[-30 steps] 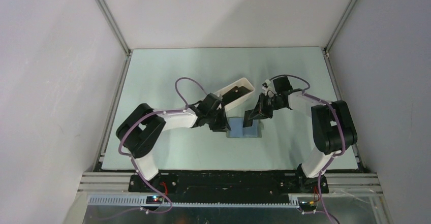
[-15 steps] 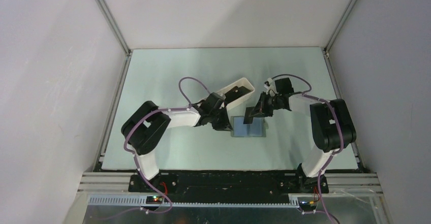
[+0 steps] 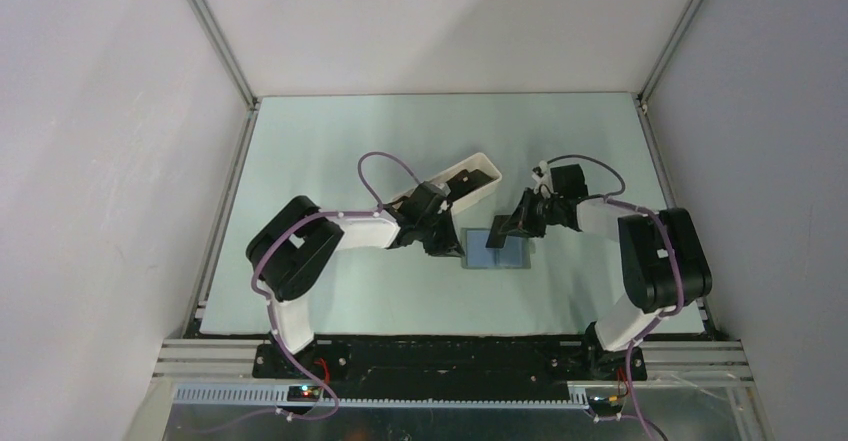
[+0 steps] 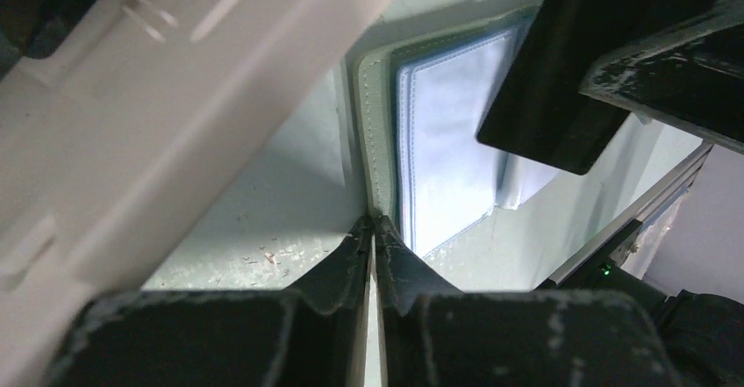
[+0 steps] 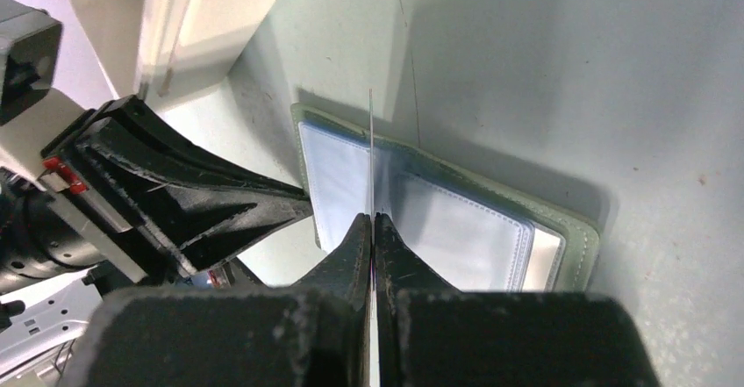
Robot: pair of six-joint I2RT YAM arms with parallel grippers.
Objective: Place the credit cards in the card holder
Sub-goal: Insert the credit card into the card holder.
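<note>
Over the card holder (image 4: 439, 159), credit card (image 4: 548, 80) half behind right jaws

The card holder (image 5: 456, 225) has a grey-green border with a line of matching stitching and a pale blue-grey inside, and the card (image 4: 561, 71) is plain matte black. The tray (image 4: 202, 71) is white, the table (image 3: 330, 151) is a pale mint green flecked with small brownish specks, and the cables (image 3: 372, 161) on the white-and-black arms (image 3: 360, 231) are purple. The left gripper (image 4: 375, 227) and right gripper (image 5: 374, 222) are both black, scuffed with whitish speckles.
</note>
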